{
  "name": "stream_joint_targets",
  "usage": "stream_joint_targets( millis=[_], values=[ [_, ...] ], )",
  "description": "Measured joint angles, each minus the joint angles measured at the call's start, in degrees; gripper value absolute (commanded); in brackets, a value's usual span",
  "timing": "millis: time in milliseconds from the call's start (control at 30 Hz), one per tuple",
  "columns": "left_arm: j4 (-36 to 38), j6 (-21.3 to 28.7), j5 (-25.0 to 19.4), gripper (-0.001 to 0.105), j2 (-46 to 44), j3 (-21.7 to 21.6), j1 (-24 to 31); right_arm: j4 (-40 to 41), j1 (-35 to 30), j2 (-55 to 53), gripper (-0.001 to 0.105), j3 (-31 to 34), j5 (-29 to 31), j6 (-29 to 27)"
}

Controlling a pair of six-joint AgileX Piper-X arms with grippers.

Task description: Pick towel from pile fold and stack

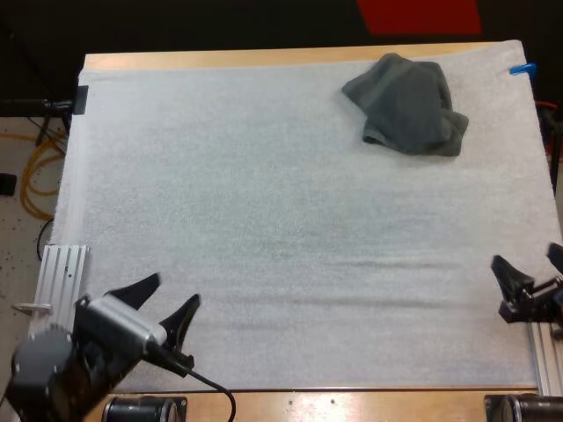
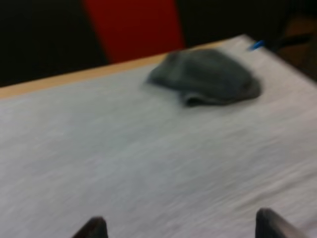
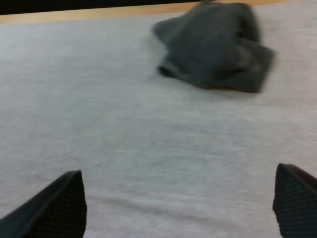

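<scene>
My right end effector (image 1: 526,260) and left end effector (image 1: 174,292) gape empty. The towel (image 1: 409,105) lies far ahead, nearer my right.

A crumpled towel (image 2: 205,77) lies near the mat's (image 2: 124,163) far edge, apparently alone; fingertips (image 2: 94,228) stand apart.

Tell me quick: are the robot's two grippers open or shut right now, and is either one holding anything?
Left gripper: open, holding nothing.
Right gripper: open, holding nothing.
</scene>
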Motion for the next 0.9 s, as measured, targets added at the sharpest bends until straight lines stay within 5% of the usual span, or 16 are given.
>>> stream_joint_targets(
  millis=[33,133,267,467,900],
  values=[
    [-1.5,0.0,5.8,0.059,3.1,-1.5,0.0,0.0,0.0,3.3,0.075,-1.5,-3.2,-0.3],
    [-3.3,0.0,10.6,0.059,6.8,-3.1,0.0,-1.1,0.0,7.5,0.075,-2.5,-7.4,-1.4],
    [-4.1,0.0,11.5,0.059,8.9,-3.8,0.0,-8.9,0.0,14.3,0.075,-2.5,-7.5,-0.7],
    [-4.1,0.0,11.9,0.059,8.8,-3.8,0.0,-23.4,0.0,29.3,0.075,-2.5,1.0,5.7],
    [-4.1,0.0,11.9,0.059,8.8,-3.8,0.0,-38.5,0.0,61.1,0.075,-8.7,6.6,17.5]
  ],
)
